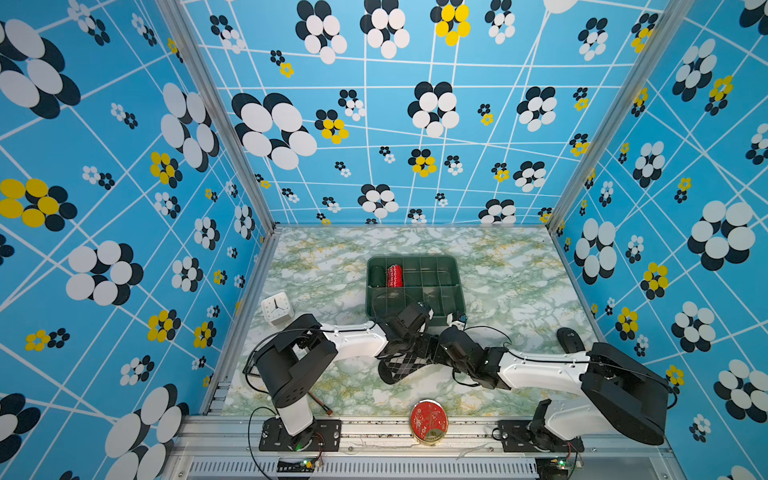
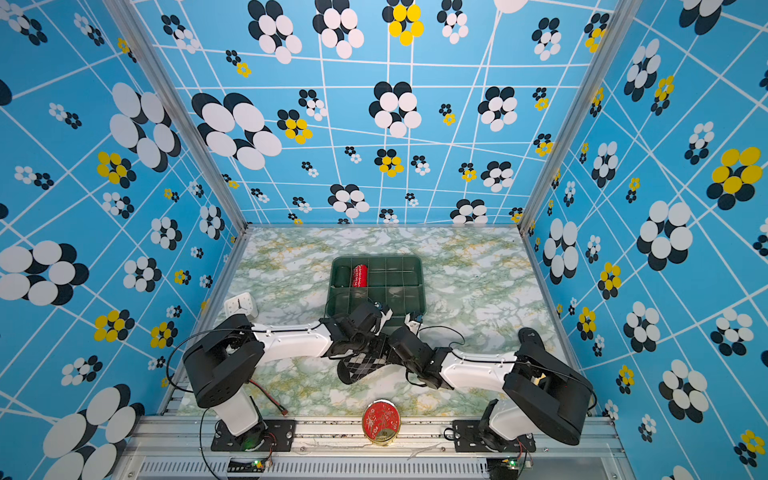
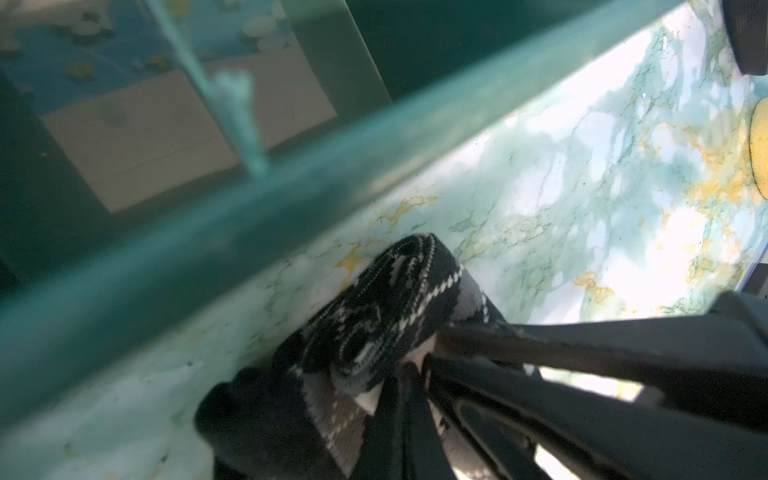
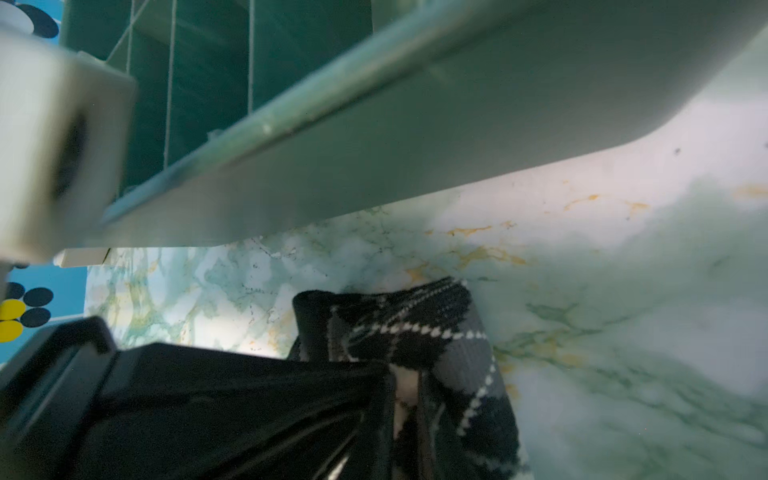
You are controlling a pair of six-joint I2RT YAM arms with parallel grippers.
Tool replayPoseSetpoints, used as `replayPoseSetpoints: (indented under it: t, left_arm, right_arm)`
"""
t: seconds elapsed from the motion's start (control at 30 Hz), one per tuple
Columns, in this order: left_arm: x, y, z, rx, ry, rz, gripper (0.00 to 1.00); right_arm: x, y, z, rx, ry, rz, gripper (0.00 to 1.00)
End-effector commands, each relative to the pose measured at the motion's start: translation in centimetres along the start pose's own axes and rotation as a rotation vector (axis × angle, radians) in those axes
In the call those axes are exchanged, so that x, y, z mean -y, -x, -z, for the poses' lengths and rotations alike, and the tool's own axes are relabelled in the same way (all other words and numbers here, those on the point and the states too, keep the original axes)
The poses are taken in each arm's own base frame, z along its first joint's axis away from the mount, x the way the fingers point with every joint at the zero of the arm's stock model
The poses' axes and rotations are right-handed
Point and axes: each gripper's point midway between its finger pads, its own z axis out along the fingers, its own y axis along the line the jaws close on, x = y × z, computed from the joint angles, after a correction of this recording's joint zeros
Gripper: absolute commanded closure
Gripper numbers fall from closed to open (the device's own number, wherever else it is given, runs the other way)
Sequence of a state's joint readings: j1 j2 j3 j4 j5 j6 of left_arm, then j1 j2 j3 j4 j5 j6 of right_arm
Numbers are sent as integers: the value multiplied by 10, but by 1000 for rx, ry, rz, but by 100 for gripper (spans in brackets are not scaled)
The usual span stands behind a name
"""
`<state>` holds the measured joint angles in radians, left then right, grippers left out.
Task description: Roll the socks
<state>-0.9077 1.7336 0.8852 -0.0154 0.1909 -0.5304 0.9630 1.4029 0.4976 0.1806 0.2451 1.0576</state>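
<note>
Black argyle socks point(image 1: 401, 365) lie partly rolled on the desk point(image 1: 316, 257), just before the green divided tray point(image 1: 411, 258). The left tool point(image 3: 432, 351) clamps the roll, likely to stop unwinding. Whether the right tool point(image 4: 401, 382) grips is unclear.

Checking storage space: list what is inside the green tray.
A red zigzag roll and a dark green roll beside it; the left arm covers part of the near row.
</note>
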Motion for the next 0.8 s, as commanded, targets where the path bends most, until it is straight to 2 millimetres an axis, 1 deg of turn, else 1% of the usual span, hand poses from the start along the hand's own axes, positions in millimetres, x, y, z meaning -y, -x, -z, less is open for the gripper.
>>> replayPoseSetpoints:
  t: [0.0,0.17,0.3,0.4,0.5,0.77]
  left_arm:
    - [-22,-39,-11,-125,68,-3,100]
    - [-23,-41,-13,-128,67,-2,100]
    - [-21,-39,-14,-128,61,-3,100]
    - [-20,-38,-15,-126,58,-3,100]
    - [-20,-38,-15,-126,55,-1,100]
    - [-20,-40,-12,-126,55,-1,100]
  right_arm:
    - [10,-5,12,-19,-17,64,83]
    - [4,3,31,0,25,106,84]
    - [2,-6,38,-55,53,128,86]
    - [1,-15,37,-102,71,130,89]
    - [1,-21,32,-127,71,128,89]
    - [-2,-26,17,-152,80,112,89]
